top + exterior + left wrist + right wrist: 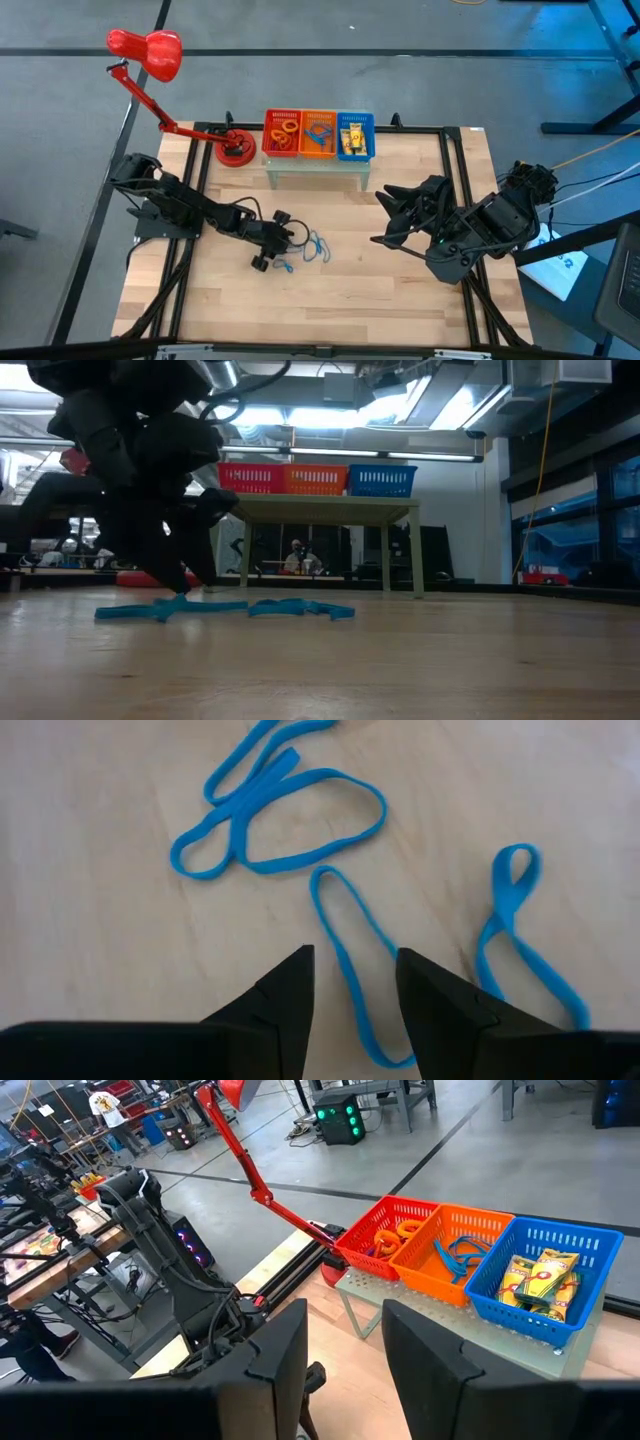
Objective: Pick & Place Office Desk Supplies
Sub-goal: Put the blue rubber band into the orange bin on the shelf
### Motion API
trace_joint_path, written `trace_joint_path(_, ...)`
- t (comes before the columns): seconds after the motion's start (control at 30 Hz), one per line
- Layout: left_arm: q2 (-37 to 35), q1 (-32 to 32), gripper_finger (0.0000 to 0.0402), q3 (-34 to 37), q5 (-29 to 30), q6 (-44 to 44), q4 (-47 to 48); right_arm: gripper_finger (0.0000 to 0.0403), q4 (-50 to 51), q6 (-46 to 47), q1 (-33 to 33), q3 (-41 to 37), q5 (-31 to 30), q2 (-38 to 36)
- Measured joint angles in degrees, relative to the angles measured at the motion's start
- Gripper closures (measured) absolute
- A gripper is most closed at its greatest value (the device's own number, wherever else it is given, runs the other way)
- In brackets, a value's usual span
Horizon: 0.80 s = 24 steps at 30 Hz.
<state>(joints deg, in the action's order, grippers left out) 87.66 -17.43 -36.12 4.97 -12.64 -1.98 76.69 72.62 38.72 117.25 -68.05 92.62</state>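
Low on the wooden counter (380,270), left of centre, the left pincer (283,243) stands over loose blue band loops (312,248).

Three blue loops show in the left wrist view: a large doubled one (280,815) at upper left, a narrow one (350,960) running between the two slightly spread fingers (285,995), and a twisted one (515,935) at right; nothing is pinched. Three mesh baskets sit on a small pale stand (317,168) at the counter's upper middle: red (281,134) with orange bands, orange (319,135) with blue loops, blue (356,136) with yellow packets (535,1280). A red desk lamp (150,55) stands at upper left. Beyond lies grey floor and a workshop. The right pincer (385,215) waits at middle right, fingers parted, empty.
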Motion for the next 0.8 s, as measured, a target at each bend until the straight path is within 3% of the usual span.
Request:
trace_joint_path(0.13,0.32,0.41,0.0279,-0.01,-5.25,1.81,0.16,0.0270,-0.04,0.02,0.00,0.00,0.72,0.00)
trace_joint_path(0.27,2.98,0.24,0.0290,-0.03,-6.89,4.18,0.03,0.0270,-0.05,0.08,0.00,0.00,1.05,0.00)
trace_joint_path(0.6,5.95,0.39,0.0295,-0.15,-6.73,7.53,-2.76,0.0270,-0.05,0.22,-0.01,0.00,1.46,0.00)
trace_joint_path(0.8,6.03,1.82,0.0319,-0.15,-7.05,9.35,-2.95,0.0270,0.02,0.00,-0.07,0.00,1.46,0.00)
